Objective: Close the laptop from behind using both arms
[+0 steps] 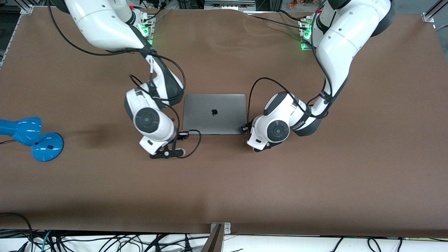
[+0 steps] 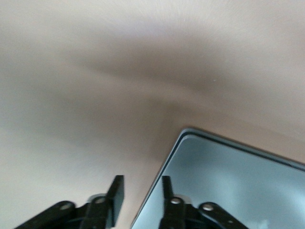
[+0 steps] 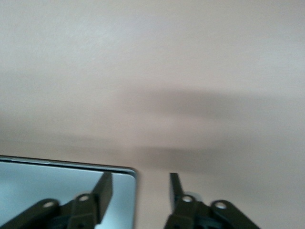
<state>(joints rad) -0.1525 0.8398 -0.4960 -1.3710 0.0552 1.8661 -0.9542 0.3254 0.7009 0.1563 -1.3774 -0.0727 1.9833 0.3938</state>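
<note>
The grey laptop lies shut and flat on the brown table, with the black apple logo on its lid facing up. My right gripper is low at the lid's corner nearer the front camera, toward the right arm's end. In the right wrist view its fingers are open, one over the lid and one over the table. My left gripper is at the matching corner toward the left arm's end. It is open in the left wrist view, straddling the lid's edge.
A blue desk lamp lies on the table toward the right arm's end. Black cables loop from both wrists beside the laptop. More cables run along the table's edge nearest the front camera.
</note>
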